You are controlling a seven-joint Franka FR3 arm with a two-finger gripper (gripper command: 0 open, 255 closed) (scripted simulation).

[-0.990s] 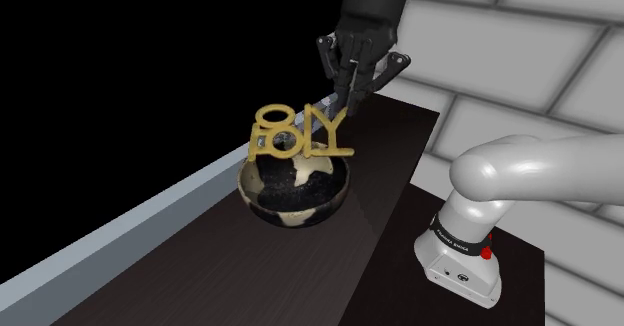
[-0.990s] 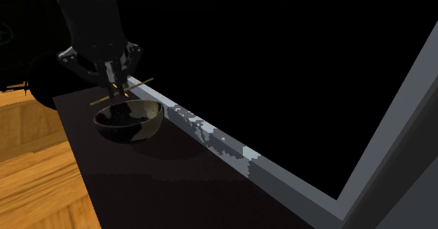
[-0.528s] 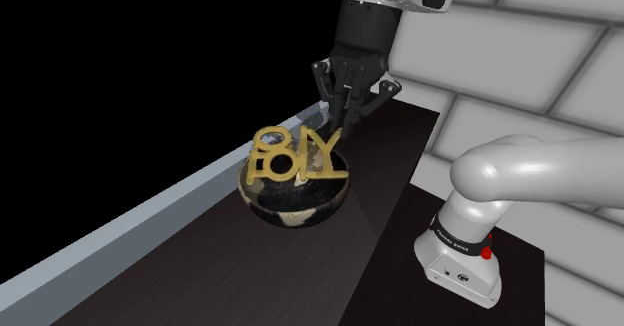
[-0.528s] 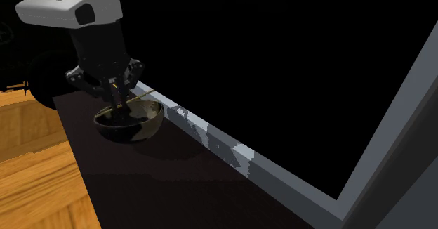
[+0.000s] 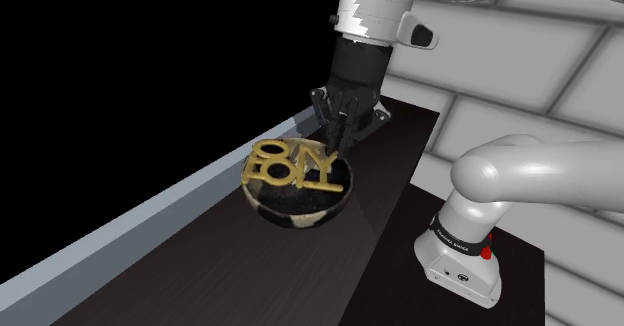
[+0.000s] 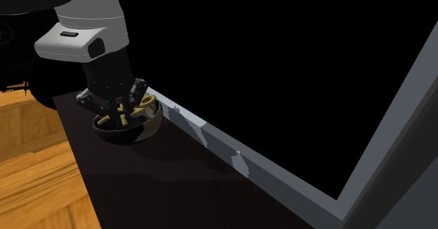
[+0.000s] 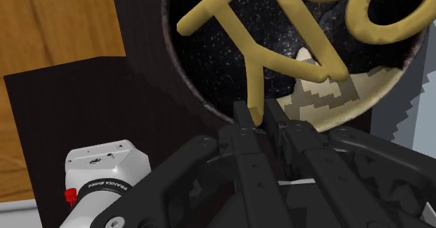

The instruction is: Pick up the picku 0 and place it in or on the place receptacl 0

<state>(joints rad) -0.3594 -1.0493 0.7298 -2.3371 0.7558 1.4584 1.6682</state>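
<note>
- Grips the gold letter ornament (image 5: 297, 166) by one straight stroke of its end letter, the Y, with the black gripper (image 5: 337, 146) reaching down from above.
- Shows the fingers (image 7: 241, 122) pinched close on that thin bar, with nothing else between them.
- Hangs low in the mouth of the dark speckled bowl (image 5: 295, 212), letters about level with the rim; cannot tell whether touching the bowl's inside.
- Rests, as for the bowl, on the dark table (image 5: 250, 274), near the grey ledge (image 5: 150, 214), with wooden floor (image 6: 42, 178) past the table's other edge.
- Looks rigid, thin and light: a flat row of linked letters, open loops and slender strokes, probably smooth-skinned and apt to pivot about a single narrow pinch.
- Seems best taken on just such a straight stroke, narrow enough for the jaws; round loops would give poorer purchase, and a hold at one end leaves the far letters free to swing.
- Runs lengthwise along the row of letters, from the Y at the gripper out to the loops toward the shoulder view's left.
- Lies nearly flat, faces upward, spans the bowl's mouth.
- Calls for a gentle release and a straight lift clear of the strokes; may well settle across the rim rather than drop fully inside, judging by its span.
</note>
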